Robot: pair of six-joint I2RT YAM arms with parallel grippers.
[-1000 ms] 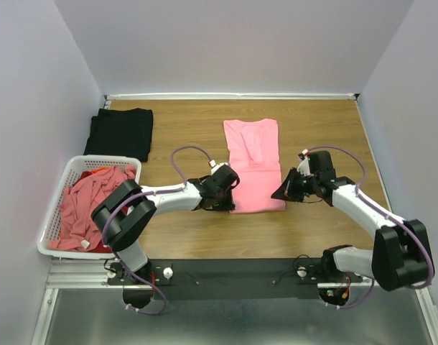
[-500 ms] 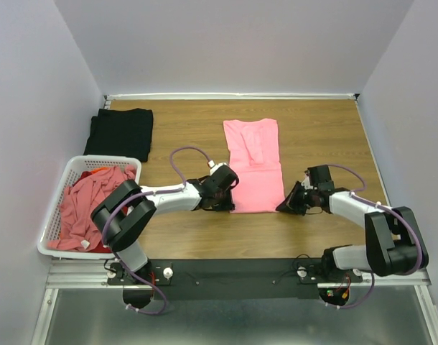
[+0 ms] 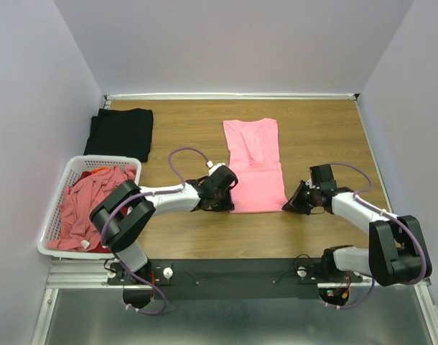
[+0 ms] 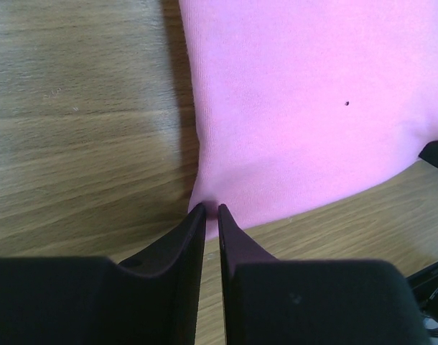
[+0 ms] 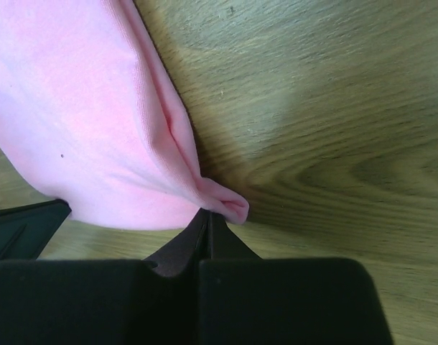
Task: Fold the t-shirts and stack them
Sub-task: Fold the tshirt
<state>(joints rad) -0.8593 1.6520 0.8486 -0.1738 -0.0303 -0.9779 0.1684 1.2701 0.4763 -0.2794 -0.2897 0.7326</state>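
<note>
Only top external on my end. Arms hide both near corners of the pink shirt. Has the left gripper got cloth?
Observer: Yes. Left wrist view: the left gripper pinches the pink t-shirt at its near corner, cloth between the tips.
Operator: Right side?
Observer: The right gripper is shut on the other near corner; the cloth bunches up at its tips.
Operator: Cloth clean?
Observer: One tiny dark speck on it.

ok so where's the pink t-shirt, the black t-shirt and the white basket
pink t-shirt point(image 3: 255, 169) top external view, middle of the flat cloth
black t-shirt point(image 3: 120, 133) top external view, centre of the folded cloth
white basket point(image 3: 54, 208) top external view, left rim
</note>
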